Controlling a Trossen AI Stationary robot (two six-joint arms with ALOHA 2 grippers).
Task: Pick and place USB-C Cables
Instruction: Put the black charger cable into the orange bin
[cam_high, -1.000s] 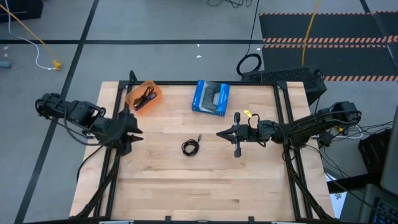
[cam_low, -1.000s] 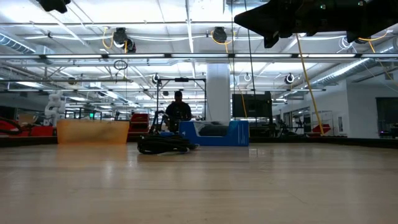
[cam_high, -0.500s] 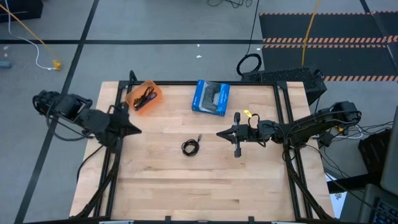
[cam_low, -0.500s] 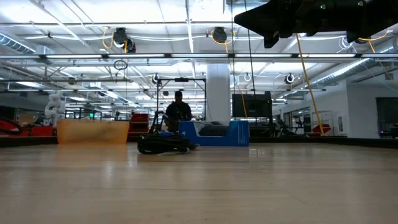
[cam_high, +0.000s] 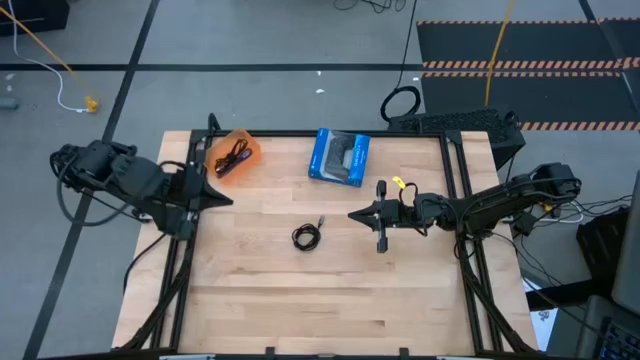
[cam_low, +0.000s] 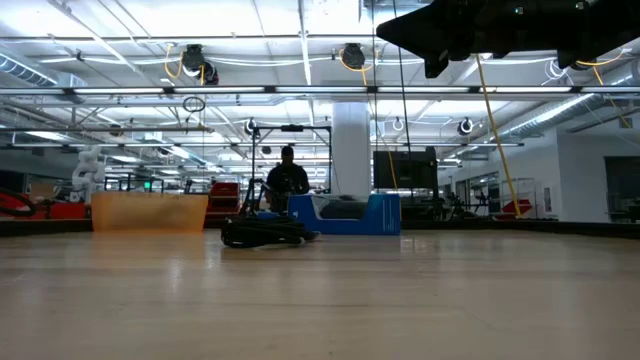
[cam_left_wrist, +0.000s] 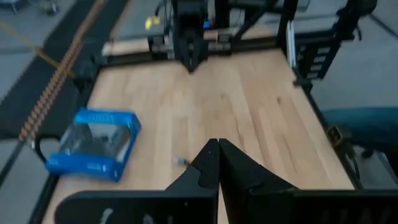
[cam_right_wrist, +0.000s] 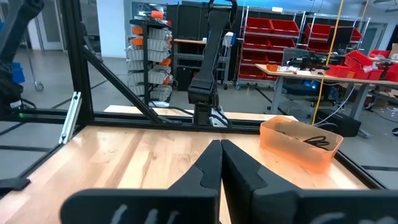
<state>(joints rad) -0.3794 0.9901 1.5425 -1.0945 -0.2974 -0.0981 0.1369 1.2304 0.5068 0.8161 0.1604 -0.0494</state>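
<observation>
A black coiled USB-C cable (cam_high: 306, 236) lies on the wooden table (cam_high: 330, 300) near its middle; it also shows in the low view (cam_low: 262, 232). More cables (cam_high: 233, 155) lie in the orange tray (cam_high: 246, 148) at the far left corner. My left gripper (cam_high: 229, 200) hovers shut over the table's left edge, just near of the tray, pointing right. My right gripper (cam_high: 352, 214) hangs shut right of the coiled cable, pointing left. Both are empty in the wrist views (cam_left_wrist: 217, 149) (cam_right_wrist: 221, 149).
A blue box (cam_high: 340, 156) with a clear window stands at the far middle of the table, right of the tray. Black frame posts (cam_high: 458, 200) run along the table's left and right sides. A person (cam_low: 287, 176) shows far behind the table.
My left gripper has shut empty and has swung a little toward the table's far edge, nearer the orange tray. The right arm and the cables have kept still.
</observation>
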